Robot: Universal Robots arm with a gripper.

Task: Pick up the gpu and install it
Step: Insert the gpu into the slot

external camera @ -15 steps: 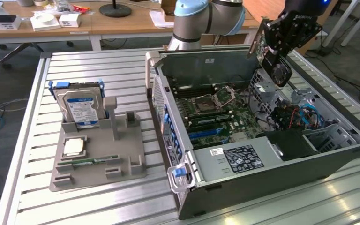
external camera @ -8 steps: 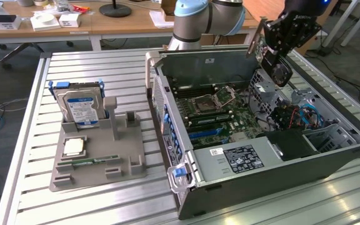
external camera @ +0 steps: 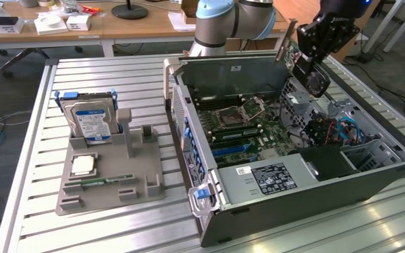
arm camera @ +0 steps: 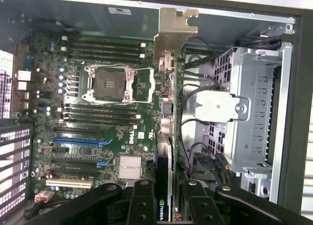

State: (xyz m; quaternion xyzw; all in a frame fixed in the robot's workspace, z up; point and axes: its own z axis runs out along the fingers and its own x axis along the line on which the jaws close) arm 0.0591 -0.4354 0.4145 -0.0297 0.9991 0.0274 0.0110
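While the hand (external camera: 309,59) hangs above the open computer case (external camera: 294,179), it is clamped on the gpu (external camera: 316,80), which is lifted clear of the counter (external camera: 37,211) and rests on nothing. In the exterior view the card is held tilted over the far corner of the case, at the exterior view's right. Its round black fan faces the camera, and its silver end bracket (external camera: 285,43) points up past the case's far wall.

From the wrist view the gpu (arm camera: 167,107) is seen edge-on. It runs out from between the black fingers (arm camera: 142,205) of the hand (arm camera: 166,208), one pressed against each face of the card, and it finishes in the end bracket (arm camera: 174,29). Beneath the card lies the motherboard (arm camera: 98,112), with its CPU socket (arm camera: 110,83) flanked by rows of dark memory slots, one blue expansion slot (arm camera: 78,141) and a small finned heatsink (arm camera: 129,166). A silver drive cage (arm camera: 254,112) stands inside the case beside the card, and dark cables loop between the two.

At the exterior view's left a gray holder (external camera: 111,182) sits on the slatted counter near the case. A hard drive (external camera: 90,120) with a blue label stands upright at the holder's far end. A square processor (external camera: 83,165) lies flat in a recess, and a narrow green RAM stick (external camera: 107,181) lies flat just in front of it.
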